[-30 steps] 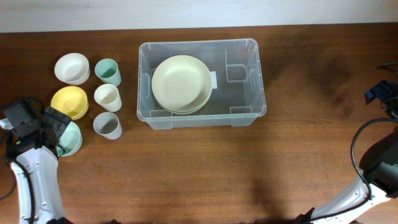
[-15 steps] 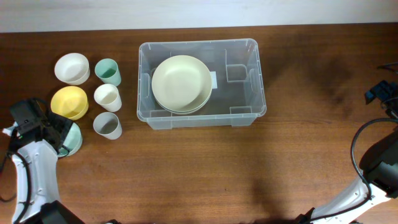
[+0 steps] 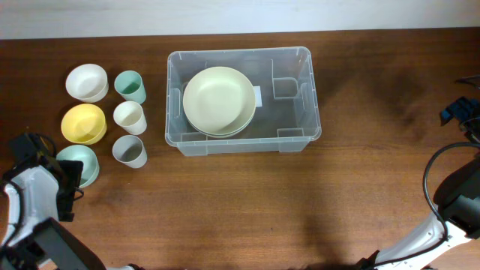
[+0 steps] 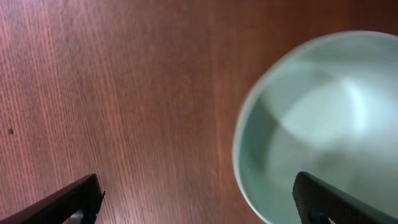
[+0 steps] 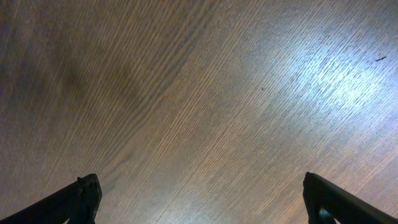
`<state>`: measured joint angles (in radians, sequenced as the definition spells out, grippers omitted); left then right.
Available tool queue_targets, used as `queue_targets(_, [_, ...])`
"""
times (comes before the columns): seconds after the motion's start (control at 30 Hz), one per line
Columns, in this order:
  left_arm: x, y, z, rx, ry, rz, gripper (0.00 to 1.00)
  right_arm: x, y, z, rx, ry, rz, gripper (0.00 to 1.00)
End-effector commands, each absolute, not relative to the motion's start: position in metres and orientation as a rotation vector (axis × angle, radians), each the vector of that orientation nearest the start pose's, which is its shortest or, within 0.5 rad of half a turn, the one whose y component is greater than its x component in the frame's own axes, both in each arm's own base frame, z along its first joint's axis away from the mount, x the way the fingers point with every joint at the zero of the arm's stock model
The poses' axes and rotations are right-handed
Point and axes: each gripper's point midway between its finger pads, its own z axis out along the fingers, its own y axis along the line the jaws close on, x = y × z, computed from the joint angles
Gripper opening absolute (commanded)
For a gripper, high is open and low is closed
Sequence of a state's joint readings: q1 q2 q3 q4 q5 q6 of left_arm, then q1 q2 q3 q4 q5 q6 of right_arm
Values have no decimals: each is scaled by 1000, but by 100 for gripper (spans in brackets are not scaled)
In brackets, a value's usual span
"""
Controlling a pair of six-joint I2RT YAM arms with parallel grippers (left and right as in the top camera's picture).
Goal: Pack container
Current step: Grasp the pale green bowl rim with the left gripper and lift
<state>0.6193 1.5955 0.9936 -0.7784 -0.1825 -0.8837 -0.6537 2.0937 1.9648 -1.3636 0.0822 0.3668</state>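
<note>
Overhead showed the container (image 3: pixel 296 120) on the table (image 3: pixel 247 202), pale plates (image 3: pixel 219 100) in its left half. Its thin clear plastic looked light and slick (likely to slide if nudged), so the stiff rounded rim seemed the best hold. Left jaws gaped empty beside a mint bowl (image 4: pixel 323 124) well left of the container; right jaws gaped empty well right of it.
</note>
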Motion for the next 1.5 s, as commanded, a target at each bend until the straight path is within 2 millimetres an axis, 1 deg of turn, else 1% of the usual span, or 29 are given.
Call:
queue_targets(0.0, [237,207,36,-2079,2089,193,100,324,-269,127,1516,2670,-155,99])
queue_targets(0.1, [244,211,28,-2064,2094,183,100,324,-269,127,1516,2670,-155,99])
queue_targets(0.2, [255,219,31,-1976,2104,177,100,324,-269,127,1516,2670,-155,99])
queue_targets(0.3, [260,220,31,-1969,2090,156,100,324,-269,127,1516,2670,-155,99])
queue_targets(0.57, [254,212,28,-2001,2118,142,100,324,-269,127,1516,2670,-155,99])
queue_targets(0.7, [252,211,25,-2050,2087,139,100,324,-269,127,1516,2670,-155,99])
queue_targets(0.8, [249,209,20,-2097,2075,141,100,324,-269,127,1516,2670,-155,99])
queue_targets(1.03, [245,206,5,-2130,2110,156,100,324,-269,127,1516,2670,-155,99])
queue_targets(1.47, [251,210,4,-2111,2088,145,100,324,-269,127,1516,2670,-155,99])
